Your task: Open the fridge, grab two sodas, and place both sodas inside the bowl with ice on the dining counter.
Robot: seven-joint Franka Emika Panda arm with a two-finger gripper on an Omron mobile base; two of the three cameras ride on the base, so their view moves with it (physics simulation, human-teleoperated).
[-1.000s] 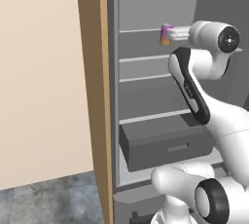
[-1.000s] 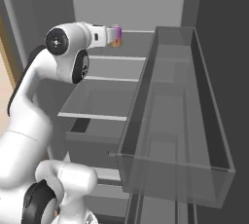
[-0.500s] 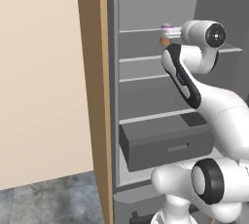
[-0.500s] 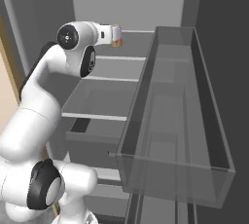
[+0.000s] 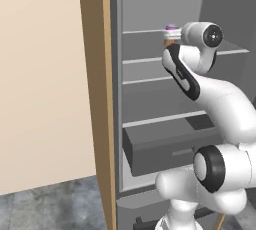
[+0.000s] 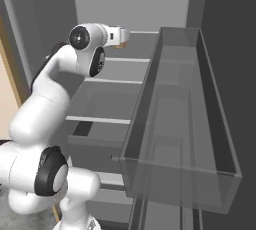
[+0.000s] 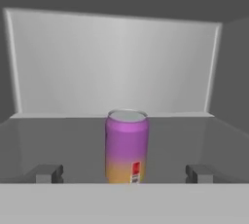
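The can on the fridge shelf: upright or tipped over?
Upright. In the hand view the can stands on its base on the shelf, silver top up, between the open gripper's fingertips.

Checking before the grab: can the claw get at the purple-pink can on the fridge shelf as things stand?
Probably yes. The claw is open, its fingertips standing either side of the upright purple-pink can fading to orange, with nothing between them on the grey shelf.

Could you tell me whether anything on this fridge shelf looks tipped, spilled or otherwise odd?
Nothing stands out: the purple-pink can fading to orange stands upright on the grey shelf, with no spill, centred between the open gripper's fingertips.
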